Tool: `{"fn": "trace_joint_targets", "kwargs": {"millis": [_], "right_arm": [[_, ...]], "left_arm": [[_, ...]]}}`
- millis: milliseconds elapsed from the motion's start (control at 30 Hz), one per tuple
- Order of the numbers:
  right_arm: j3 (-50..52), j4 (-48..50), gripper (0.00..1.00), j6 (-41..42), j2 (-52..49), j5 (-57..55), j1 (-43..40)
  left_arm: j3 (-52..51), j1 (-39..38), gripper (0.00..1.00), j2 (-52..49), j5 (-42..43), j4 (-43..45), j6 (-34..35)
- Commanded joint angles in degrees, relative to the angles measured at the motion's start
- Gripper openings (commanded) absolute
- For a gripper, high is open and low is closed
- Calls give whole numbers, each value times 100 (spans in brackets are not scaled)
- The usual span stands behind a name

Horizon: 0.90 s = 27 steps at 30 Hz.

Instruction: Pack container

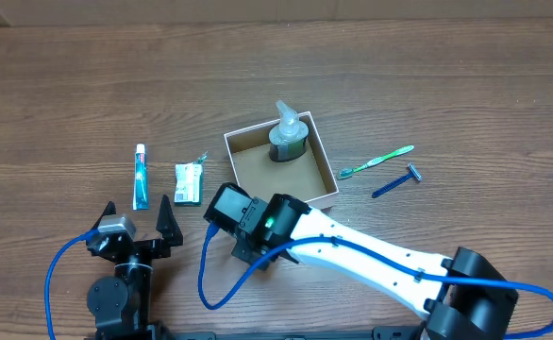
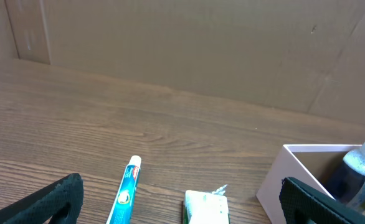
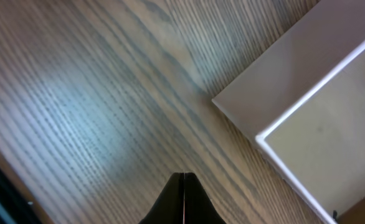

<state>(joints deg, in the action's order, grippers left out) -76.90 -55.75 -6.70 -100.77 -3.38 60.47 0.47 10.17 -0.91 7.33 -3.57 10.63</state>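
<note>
Container (image 1: 258, 170) sits mid-frame on the wood surface (image 1: 69, 94), pump bottle (image 1: 289, 139) in its upper right corner. Left pincer (image 1: 137, 219) is spread wide and empty; right pincer (image 3: 184, 193) is pinched together by the container's lower left.

the right arm (image 1: 352, 247) hides the container's (image 1: 258, 170) corner nearest the table's (image 1: 59, 85) robot-side edge — in the left wrist view the toothpaste (image 2: 126, 190) and packet (image 2: 205, 208) run off the bottom, and we cannot read their print.
</note>
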Motion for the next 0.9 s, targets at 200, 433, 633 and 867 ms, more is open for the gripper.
{"fn": "trace_joint_targets", "kwargs": {"millis": [200,433,633,867], "right_arm": [[20,369,4,-278,-149,4,-542],[20,739,4,-280,-149,164,-656],[20,1178,4,-240,-149,260,-656],[20,1676,4,-39,-149,243,-723]], "left_arm": [[-17,28,100,59,83,-7,92],[-17,28,100,59,83,-7,92],[-17,28,100,59,83,-7,92],[-17,28,100,59,83,-7,92]]}}
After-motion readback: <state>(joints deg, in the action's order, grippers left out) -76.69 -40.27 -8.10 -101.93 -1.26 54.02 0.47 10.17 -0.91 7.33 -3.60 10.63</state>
